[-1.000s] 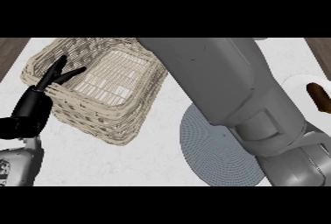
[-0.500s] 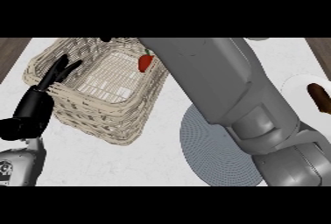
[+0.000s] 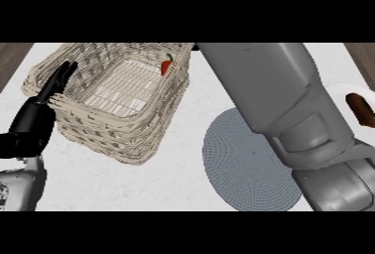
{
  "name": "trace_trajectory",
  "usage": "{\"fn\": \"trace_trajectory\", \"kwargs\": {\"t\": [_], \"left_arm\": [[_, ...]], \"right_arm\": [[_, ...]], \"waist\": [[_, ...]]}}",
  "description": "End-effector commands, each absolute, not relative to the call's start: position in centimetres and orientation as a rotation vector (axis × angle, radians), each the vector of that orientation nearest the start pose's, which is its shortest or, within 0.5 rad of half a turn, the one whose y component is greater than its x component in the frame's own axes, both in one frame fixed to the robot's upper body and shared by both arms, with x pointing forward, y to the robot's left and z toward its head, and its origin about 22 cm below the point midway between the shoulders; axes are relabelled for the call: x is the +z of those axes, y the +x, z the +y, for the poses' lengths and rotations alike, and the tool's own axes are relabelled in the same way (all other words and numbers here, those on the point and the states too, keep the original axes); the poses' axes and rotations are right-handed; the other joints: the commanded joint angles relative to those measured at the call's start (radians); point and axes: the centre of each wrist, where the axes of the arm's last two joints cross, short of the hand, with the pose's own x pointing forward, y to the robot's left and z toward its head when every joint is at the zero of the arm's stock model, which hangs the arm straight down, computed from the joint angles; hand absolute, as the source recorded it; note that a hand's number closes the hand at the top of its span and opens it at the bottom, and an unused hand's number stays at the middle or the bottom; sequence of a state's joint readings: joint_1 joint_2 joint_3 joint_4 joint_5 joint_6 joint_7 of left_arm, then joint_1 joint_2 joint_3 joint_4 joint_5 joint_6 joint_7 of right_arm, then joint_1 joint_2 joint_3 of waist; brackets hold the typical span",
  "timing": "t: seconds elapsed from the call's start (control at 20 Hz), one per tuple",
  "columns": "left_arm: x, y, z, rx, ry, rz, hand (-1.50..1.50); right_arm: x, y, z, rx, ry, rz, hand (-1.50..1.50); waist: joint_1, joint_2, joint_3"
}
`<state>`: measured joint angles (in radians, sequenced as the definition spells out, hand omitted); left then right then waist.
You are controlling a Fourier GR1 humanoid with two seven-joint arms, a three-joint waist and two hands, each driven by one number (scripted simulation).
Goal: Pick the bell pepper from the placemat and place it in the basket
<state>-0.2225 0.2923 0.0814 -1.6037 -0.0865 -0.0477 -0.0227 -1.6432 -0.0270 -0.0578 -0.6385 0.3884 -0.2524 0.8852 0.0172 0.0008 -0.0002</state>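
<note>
You'd find the small red bell pepper (image 3: 167, 64) light and waxy, I judge — pinch its sides. Your black left hand (image 3: 44, 99) has straight, empty fingers; the right hand is hidden.

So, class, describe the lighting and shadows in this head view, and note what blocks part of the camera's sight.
Head view: the light is even, with no glare on the counter and no hard shadow beside the basket. Head view: the right forearm fills the right side, covering part of the placemat and the basket's far corner; the bell pepper is in plain view.
</note>
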Motion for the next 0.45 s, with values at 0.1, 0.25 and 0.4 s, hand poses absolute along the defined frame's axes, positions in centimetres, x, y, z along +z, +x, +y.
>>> {"fn": "trace_trajectory", "kwargs": {"t": [0.1,0.25,0.4], "left_arm": [[7.9,28.3,31.3,-0.373,0.308,-1.737,0.00],[7.4,27.5,29.4,-0.374,0.278,-1.721,0.00],[6.5,28.2,30.9,-0.346,0.316,-1.712,0.00]], "right_arm": [[34.5,42.9,-4.3,-0.015,-0.483,-1.444,-1.50],[32.0,44.0,-7.5,-0.118,-0.528,-1.421,-1.50],[32.1,43.7,-11.2,-0.172,-0.521,-1.436,-1.50]], "waist": [[-0.018,-0.001,0.000],[-0.024,-0.007,0.001],[-0.052,-0.009,0.001]]}}
